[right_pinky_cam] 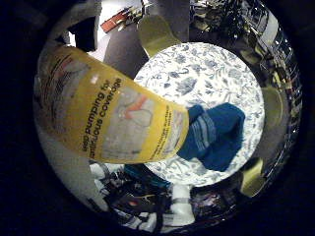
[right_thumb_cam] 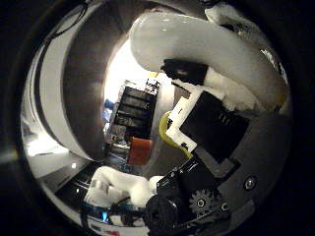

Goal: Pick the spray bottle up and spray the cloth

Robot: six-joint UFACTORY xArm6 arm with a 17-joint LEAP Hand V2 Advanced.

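Observation:
In the little finger side palm view, a yellow spray bottle [right_pinky_cam: 113, 108] with a printed label fills much of the picture, close to the palm and lifted above the table. A blue cloth [right_pinky_cam: 219, 133] lies crumpled on a round table with a floral top [right_pinky_cam: 212, 69], just past the bottle's end. The thumb side palm view shows the bottle's white spray head [right_thumb_cam: 202, 44] with a dark nozzle part [right_thumb_cam: 184, 71] and a bit of yellow [right_thumb_cam: 180, 138]. My right hand [right_thumb_cam: 221, 133] has its white and black fingers curled round the bottle.
Yellow-green chairs [right_pinky_cam: 157, 34] stand around the table, one at its near side [right_pinky_cam: 252, 179]. A red object [right_pinky_cam: 118, 19] lies on the floor beyond. The thumb side palm view shows dark shelving [right_thumb_cam: 133, 108] and an orange object [right_thumb_cam: 141, 149].

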